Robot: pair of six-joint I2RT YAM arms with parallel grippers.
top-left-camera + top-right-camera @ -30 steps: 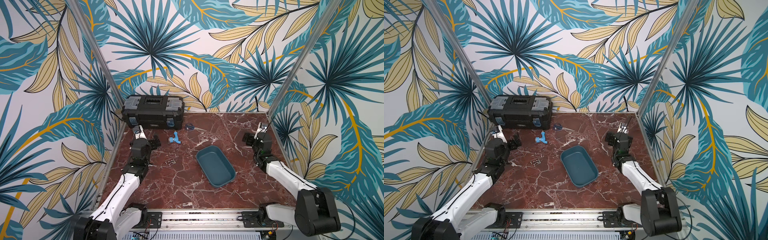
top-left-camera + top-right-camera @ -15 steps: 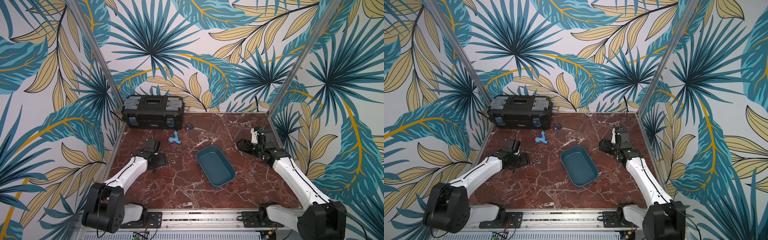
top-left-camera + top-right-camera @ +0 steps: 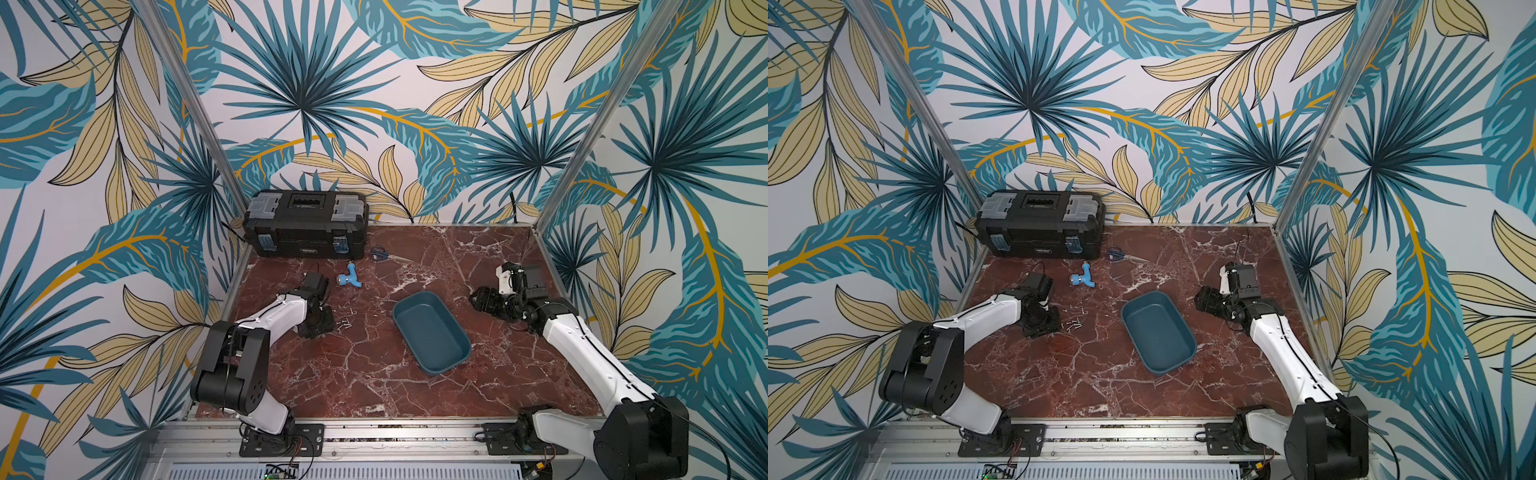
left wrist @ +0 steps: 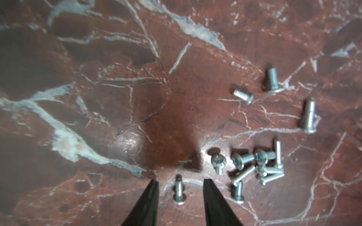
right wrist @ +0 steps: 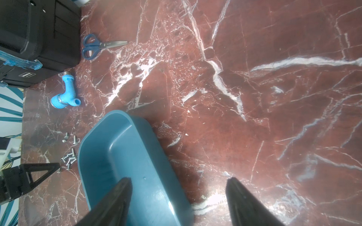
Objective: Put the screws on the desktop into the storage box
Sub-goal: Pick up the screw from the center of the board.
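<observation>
Elbow hunched above the aluminium front rail (image 3: 395, 432), the left arm (image 3: 274, 316) runs its white link low toward the back. Its wrist bends downward, so the left tool (image 3: 322, 326) points at the red-brown, white-veined marble-patterned bench (image 3: 374, 374). In the left wrist view the tool is narrow but not closed. Its jaws stand on either side of one screw (image 4: 179, 192) that lies flat, with a gap on each side.

In the back left corner sits a large black plastic toolbox (image 3: 307, 224) with blue latches, its lid down and its contents hidden.

Just right of the left tool, the small silvery-grey metal screws (image 3: 345, 323) lie on the bench. Most are bunched together and a few lie loose nearby. Further back lie a blue plastic pipe fitting (image 3: 350, 280) and a pair of blue-handled scissors (image 3: 380, 254).

Right of the screws, mid-bench, the shallow dark teal plastic storage box (image 3: 432, 332) sits at a slant with its floor bare.

The right arm (image 3: 582, 349) stretches from the front right corner toward the back, its wrist turned left. The right tool (image 3: 478, 298) hovers near the box's far right corner. Its jaws are wide apart, and the right wrist view shows one over the box's inside and the other over the bench.
</observation>
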